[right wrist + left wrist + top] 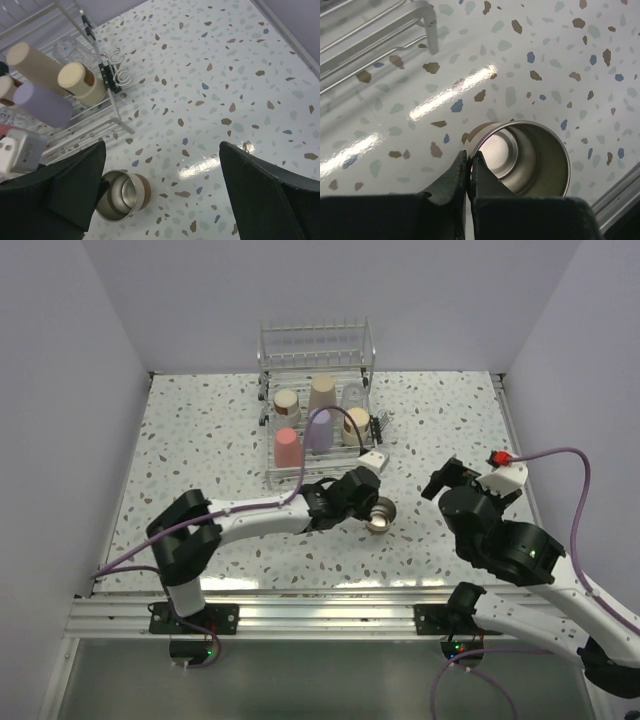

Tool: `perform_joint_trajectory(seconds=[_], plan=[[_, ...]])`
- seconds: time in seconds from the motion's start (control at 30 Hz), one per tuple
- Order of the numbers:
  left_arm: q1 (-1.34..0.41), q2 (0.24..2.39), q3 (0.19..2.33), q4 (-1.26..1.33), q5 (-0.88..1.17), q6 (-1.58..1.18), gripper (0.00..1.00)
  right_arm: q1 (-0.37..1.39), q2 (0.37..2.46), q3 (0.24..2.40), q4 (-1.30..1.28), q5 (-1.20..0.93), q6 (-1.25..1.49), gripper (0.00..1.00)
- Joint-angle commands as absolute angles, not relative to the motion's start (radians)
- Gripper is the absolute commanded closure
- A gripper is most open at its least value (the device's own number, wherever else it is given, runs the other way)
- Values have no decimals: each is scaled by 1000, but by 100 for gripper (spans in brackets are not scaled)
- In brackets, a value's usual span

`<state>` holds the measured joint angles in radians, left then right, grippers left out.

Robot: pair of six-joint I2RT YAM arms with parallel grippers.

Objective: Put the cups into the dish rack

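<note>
On the bench point(200, 430), just in front of the dish rack point(316, 340), one metallic cup point(540, 150) stands mouth up. We find the left gripper point(469, 159) clenched on its near rim, apparently one finger inside the wall and one outside, a hold suited to lifting and inverting. The right gripper point(162, 150) hangs released nearby. Racked tumblers, including the lavender cup point(318, 430), sit bases up, presumably for draining.

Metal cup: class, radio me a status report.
Left gripper pinching cup rim. Right gripper open, apart. Cup upright on table, outside rack. Nothing blocking the way.
</note>
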<state>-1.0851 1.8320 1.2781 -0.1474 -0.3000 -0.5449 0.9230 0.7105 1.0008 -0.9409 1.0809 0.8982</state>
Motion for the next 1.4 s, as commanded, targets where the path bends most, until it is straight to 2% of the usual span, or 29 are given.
perform_joint_trajectory(seconds=[0.0, 0.13, 0.2, 0.27, 0.37, 0.4, 0.5, 0.7, 0.9, 1.37], plan=[[-1039, 1579, 1168, 4, -252, -512, 100, 925, 658, 990, -751, 1052, 774, 2], [-1019, 1405, 1025, 83, -259, -505, 100, 925, 630, 971, -576, 892, 695, 2], [-1016, 1300, 988, 98, -279, -502, 100, 925, 624, 942, -437, 746, 675, 2], [-1014, 1214, 905, 164, -290, -499, 100, 925, 621, 916, -341, 608, 718, 2], [-1006, 1027, 775, 286, -296, -499, 100, 925, 604, 818, -117, 520, 826, 2], [-1005, 941, 738, 329, -287, -497, 100, 925, 594, 783, 43, 465, 850, 2], [-1003, 807, 631, 437, -268, -491, 100, 925, 572, 669, 289, 424, 960, 2], [-1003, 609, 459, 572, -307, -514, 100, 925, 658, 575, 530, 379, 1152, 2], [-1002, 566, 359, 705, -339, -537, 100, 925, 802, 448, 820, 336, 1379, 2], [-1003, 692, 296, 1035, -293, -549, 100, 927, 949, 482, 922, 247, 1517, 2]])
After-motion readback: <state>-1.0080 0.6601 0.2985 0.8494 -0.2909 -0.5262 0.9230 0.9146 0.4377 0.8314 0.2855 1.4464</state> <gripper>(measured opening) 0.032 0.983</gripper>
